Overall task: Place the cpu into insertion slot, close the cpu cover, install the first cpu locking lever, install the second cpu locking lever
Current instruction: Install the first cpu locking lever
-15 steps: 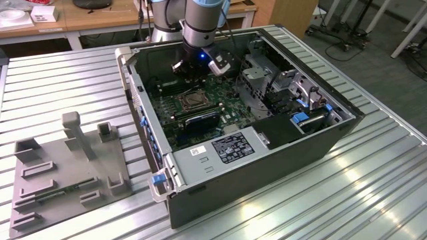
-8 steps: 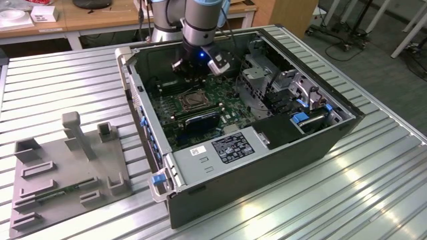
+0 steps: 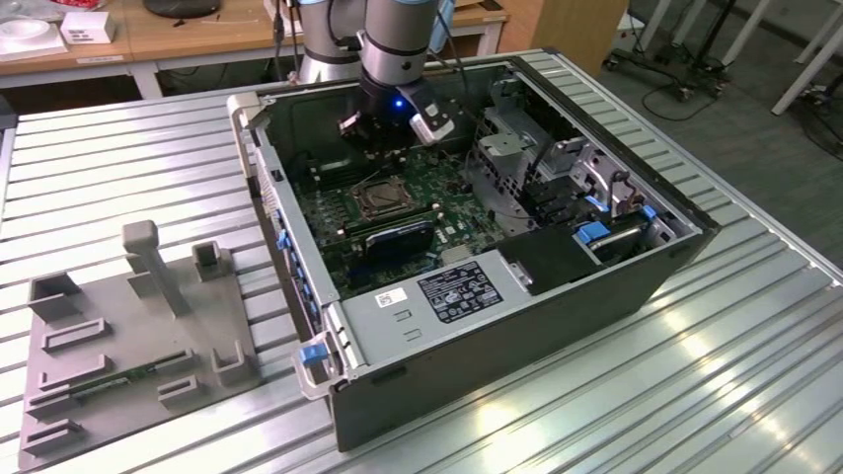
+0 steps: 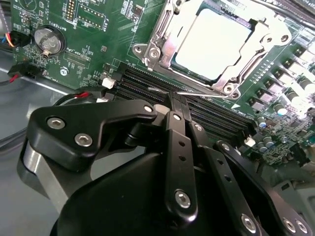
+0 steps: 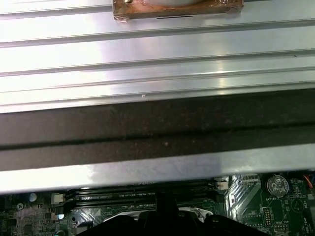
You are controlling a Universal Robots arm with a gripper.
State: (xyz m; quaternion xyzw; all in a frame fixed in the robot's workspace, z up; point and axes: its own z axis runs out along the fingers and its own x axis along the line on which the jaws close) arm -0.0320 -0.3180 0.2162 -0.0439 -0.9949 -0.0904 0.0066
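One arm hangs over the open computer case (image 3: 527, 296) on the ribbed desk (image 3: 118, 168), its gripper (image 4: 176, 101) above the long memory slots (image 4: 206, 115), fingers (image 4: 173, 132) pressed together, pinching nothing. Up at one o'clock from them in the second wrist view, the cpu (image 4: 214, 42) lies in the insertion slot (image 3: 373, 200), the cpu cover (image 4: 162, 34) framing it.

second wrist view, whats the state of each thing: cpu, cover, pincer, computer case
cpu: seated flat in the insertion slot.
cpu cover: down around the chip, its centre cut-out leaving the cpu bare.
pincer: fingers together, holding nothing, tips by the black memory slots.
computer case: side panel off, board exposed.
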